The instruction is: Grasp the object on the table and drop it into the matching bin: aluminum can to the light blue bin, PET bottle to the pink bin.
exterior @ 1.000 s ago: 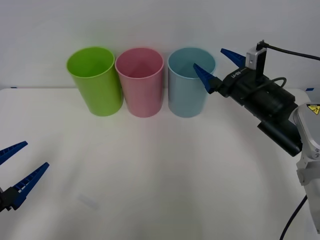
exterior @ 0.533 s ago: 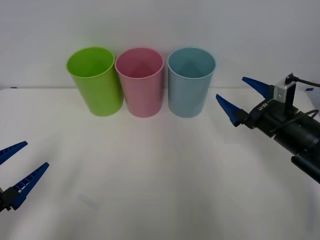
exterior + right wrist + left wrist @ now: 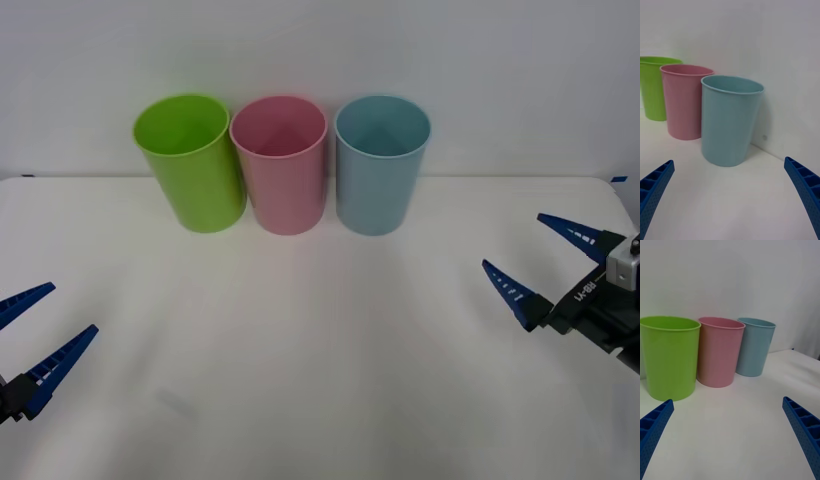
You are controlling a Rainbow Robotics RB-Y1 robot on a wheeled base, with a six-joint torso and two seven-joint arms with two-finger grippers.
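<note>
**Both end effectors raised and spread, bins lined up at the back**

Right end effector (image 3: pixel 541 256) is held up at the right edge of the counter (image 3: pixel 320 340), well apart from the bins — its blue ribbed fingers splayed wide, tips aimed toward the back-left, nothing between them. The arm body trails off toward the right edge of the front view.

Left end effector (image 3: pixel 38 325) hangs at the counter's near-left corner, fingers also spread and holding nothing, tips pointing to the right and away.

Three bins stand upright in a row along the back of the counter: lime green bin (image 3: pixel 190 162) on the left, pink bin (image 3: pixel 280 163) in the middle, light blue bin (image 3: pixel 380 163) on the right — neighbours just beside each other.

The can: cannot tell where it lies; the bins' interiors are too shadowed to read.
</note>
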